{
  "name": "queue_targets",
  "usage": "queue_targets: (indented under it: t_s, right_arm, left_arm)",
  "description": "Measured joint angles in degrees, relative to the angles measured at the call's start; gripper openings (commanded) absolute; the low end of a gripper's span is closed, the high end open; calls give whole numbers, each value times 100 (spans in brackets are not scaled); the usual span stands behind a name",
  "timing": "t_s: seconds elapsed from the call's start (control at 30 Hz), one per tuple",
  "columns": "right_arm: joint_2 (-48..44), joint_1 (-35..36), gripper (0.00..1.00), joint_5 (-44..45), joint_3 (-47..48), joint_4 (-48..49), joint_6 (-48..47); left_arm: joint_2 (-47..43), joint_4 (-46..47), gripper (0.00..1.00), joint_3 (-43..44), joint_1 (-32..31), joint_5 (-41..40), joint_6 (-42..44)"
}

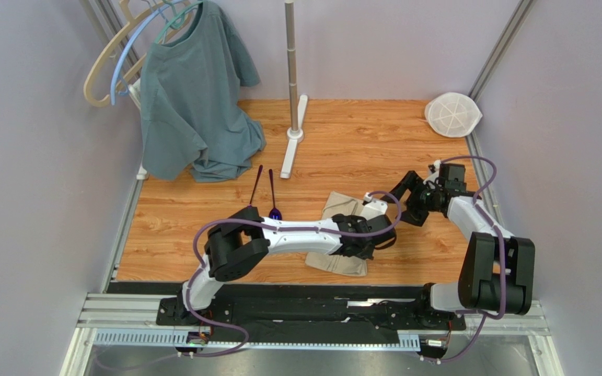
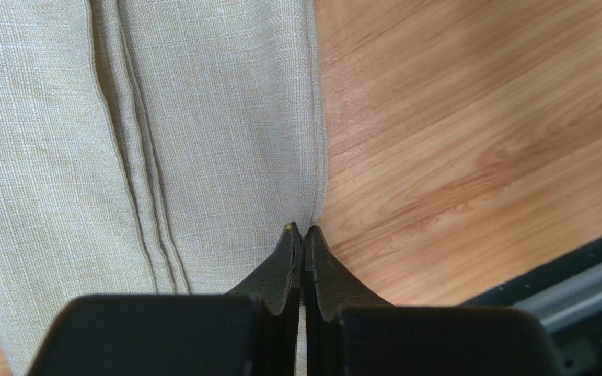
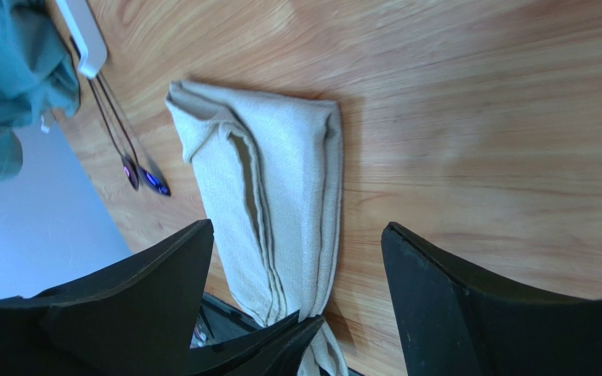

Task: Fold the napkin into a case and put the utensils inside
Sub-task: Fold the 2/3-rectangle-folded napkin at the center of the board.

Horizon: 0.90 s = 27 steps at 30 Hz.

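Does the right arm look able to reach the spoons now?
Doubtful: the right gripper is open, but the spoons lie beyond the napkin, close beside the left arm.

On my top feed the table [image 1: 359, 141] is warm orange-brown wood grain. The napkin [image 1: 342, 207] at centre is plain beige-tan, and the left wrist feed shows its fine linen-like weave. At ten o'clock from it, the spoons [image 1: 275, 213] have dark maroon handles and glossy purple bowls, perhaps bluish, though they're too small to be sure. The T-shirt [image 1: 190, 102] at eleven o'clock is grey-green, and the mesh disc [image 1: 453, 115] at two o'clock is white. The left gripper [image 2: 302, 229] and right gripper [image 3: 296, 227] are black.
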Motion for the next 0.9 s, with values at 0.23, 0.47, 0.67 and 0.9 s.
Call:
queue_targets:
  t_s: [0.23, 0.47, 0.67, 0.9]
  right_arm:
    - [129, 229, 72, -463, -544, 664, 164]
    - [289, 481, 63, -553, -1062, 1213, 422]
    - [422, 634, 46, -544, -1222, 1725, 662]
    - [380, 859, 38, 103, -994, 1397, 562]
  left_arm:
    - [-442, 710, 0, -531, 221, 627, -11]
    - [-531, 1069, 0, -621, 284, 957, -11]
    - [-588, 1285, 0, -761, 321, 1169, -11]
    - [-813, 1827, 0, -1283, 442, 1545, -31]
